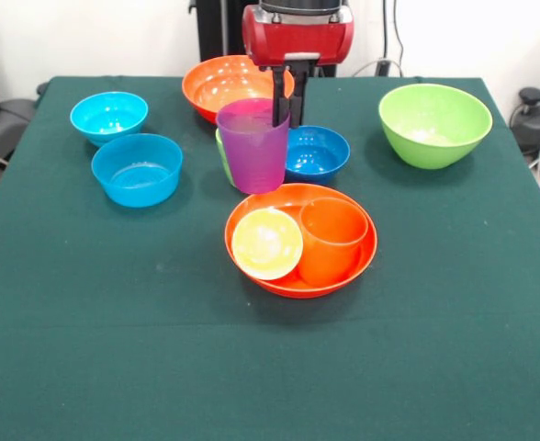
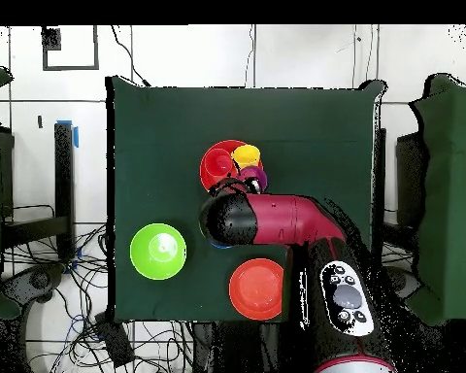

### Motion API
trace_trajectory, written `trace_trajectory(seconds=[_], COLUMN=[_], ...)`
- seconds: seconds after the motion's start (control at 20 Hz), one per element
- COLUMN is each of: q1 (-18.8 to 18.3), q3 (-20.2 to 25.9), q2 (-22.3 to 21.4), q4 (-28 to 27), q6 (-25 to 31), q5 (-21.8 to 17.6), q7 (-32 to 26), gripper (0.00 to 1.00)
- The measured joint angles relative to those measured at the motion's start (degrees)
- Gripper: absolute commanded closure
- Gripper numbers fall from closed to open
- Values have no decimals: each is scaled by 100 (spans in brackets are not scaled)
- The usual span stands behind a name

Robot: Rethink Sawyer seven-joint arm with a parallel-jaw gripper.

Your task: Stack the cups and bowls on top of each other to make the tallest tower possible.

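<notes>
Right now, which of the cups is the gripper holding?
The purple cup: the gripper grips its rim. The orange cup and yellow cup sit untouched in the near orange bowl.

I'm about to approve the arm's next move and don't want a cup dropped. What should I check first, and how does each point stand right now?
1. Gripper on the purple cup: one finger inside the rim, one outside; firmness cannot tell.
2. Purple cup upright: ok.
3. Purple cup clear of the table: cannot tell.
4. Green cup close behind the purple one; contact cannot tell.
5. Near orange bowl free for stacking: not ok; the yellow cup lies tipped and the orange cup stands inside.
6. Small dark blue bowl beside the gripper: apart, ok.
</notes>
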Motion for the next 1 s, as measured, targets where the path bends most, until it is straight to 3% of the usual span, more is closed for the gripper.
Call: trace_trajectory(seconds=[1.0], q1=[23], q3=[-2], q2=[4], q4=[74], q6=[-401], q5=[15], q7=[0], gripper=[100])
